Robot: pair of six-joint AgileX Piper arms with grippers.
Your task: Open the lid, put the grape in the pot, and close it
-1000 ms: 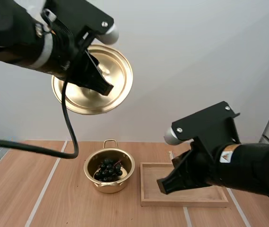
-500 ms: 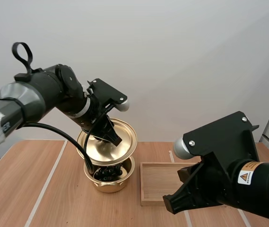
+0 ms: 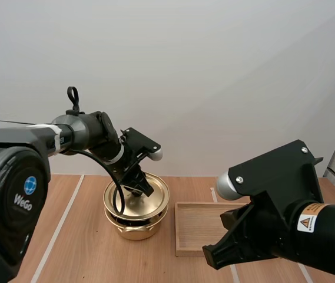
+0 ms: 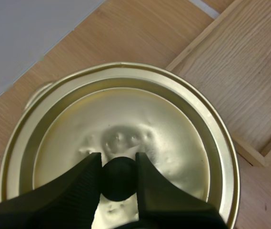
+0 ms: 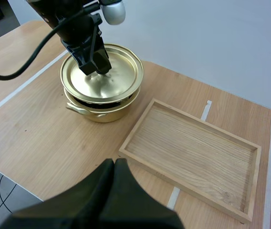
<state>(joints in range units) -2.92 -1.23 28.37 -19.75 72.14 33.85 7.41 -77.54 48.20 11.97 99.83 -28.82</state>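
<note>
High view: the left gripper (image 3: 141, 188) has its fingers clamped on the black knob (image 4: 118, 183) of the gold lid (image 3: 153, 204). The lid sits slightly tilted over the mouth of the gold pot (image 3: 133, 229), toward the far edge of the surface (image 3: 79, 247). A wooden tray (image 5: 192, 143) lies just beside the pot, nearer the right edge. The right gripper (image 5: 115, 167) hangs above the surface by the tray's near rim, its fingers pressed together into one dark wedge.
</note>
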